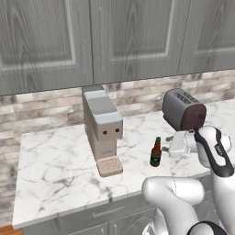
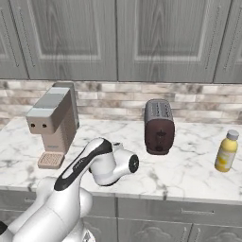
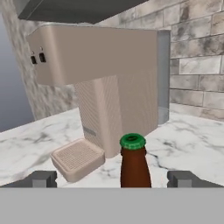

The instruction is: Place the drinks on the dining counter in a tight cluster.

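Veined marble worktop (image 1: 59,156); tool (image 3: 112,179) released, just short of glossy brown beer bottle (image 3: 134,168), apparently untouched.

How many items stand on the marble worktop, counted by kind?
Bottles: 2, a brown beer bottle and a yellow juice bottle
Coffee machines: 1
Toasters: 1
Total: 4

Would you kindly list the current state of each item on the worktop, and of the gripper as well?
beer bottle: upright, green cap on, standing free just beyond the open fingertips
juice bottle: upright, capped, alone at the right of the worktop
coffee machine: upright, drip tray bare
toaster: upright, nothing visible in its slots
gripper: open, both fingertips short of the beer bottle, not gripping
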